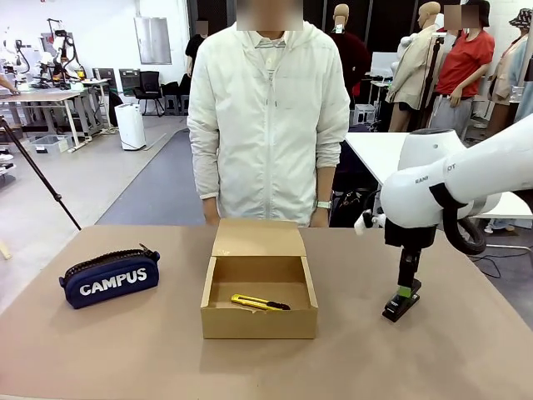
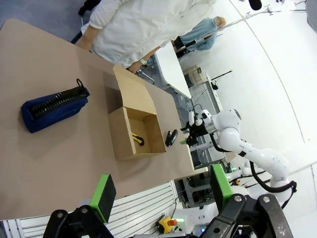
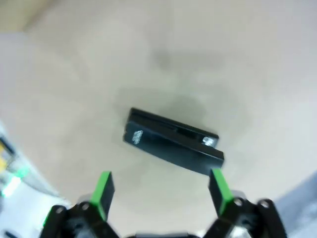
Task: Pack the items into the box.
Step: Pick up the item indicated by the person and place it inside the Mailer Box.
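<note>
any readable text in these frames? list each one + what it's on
"CAMPUS": white letters on the navy pouch, front view.
"RAN" and "DT": fragments of dark print on the right arm, front view; the rest is cut off.
Small white mark on the black stapler, right wrist view: too blurred to read.
No print to read on the box or the utility knife.

Bare table (image 1: 125, 358) spans the lower frame; the open box (image 1: 259, 322) blocks centre, flap (image 1: 258, 237) raised behind; pouch (image 1: 110, 279) sits left; right gripper (image 1: 405, 292) hangs over the stapler (image 1: 399, 310) at right.
</note>
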Controlling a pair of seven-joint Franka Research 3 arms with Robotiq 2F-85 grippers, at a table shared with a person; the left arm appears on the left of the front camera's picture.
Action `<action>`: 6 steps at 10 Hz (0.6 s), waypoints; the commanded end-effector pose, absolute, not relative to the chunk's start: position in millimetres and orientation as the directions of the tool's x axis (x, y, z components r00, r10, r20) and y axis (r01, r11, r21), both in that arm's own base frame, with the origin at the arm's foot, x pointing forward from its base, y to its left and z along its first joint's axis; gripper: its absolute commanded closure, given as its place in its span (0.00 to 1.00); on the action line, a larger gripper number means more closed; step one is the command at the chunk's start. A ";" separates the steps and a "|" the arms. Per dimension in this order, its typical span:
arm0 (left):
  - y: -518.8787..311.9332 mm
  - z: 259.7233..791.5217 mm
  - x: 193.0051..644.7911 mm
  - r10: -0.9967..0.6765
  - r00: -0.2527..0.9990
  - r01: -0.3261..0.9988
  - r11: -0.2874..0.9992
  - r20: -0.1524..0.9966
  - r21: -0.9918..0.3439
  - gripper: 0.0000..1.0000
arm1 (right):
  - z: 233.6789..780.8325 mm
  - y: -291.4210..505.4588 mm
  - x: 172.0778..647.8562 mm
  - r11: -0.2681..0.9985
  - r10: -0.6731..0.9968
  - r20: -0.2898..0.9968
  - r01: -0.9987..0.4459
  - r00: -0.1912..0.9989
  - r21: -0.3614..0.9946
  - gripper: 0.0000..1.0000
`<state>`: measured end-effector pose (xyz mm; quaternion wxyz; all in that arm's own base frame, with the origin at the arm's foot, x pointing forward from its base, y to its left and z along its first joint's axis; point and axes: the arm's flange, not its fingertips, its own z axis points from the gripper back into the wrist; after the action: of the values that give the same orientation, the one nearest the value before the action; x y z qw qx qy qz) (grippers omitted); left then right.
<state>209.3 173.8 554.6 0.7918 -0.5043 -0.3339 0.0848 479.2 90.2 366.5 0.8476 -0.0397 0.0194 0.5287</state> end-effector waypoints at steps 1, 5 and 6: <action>174.6 555.1 209.9 0.470 0.754 0.226 0.471 0.459 -0.853 0.00 | 367.3 76.2 459.7 -0.045 0.996 -0.076 -0.996 -0.039 -0.074 0.00; 174.6 555.1 209.9 0.470 0.754 0.226 0.471 0.459 -0.853 0.00 | 361.6 64.3 450.3 -0.255 0.966 -0.050 -0.967 -0.254 -0.010 0.00; 174.6 555.1 209.9 0.470 0.754 0.226 0.471 0.459 -0.853 0.00 | 365.9 67.7 456.0 -0.020 0.999 0.049 -0.999 -0.022 -0.036 0.00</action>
<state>209.3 173.9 554.5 0.7919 -0.5044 -0.3336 0.0848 453.2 66.1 361.1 0.6265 -0.0126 0.0181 0.7791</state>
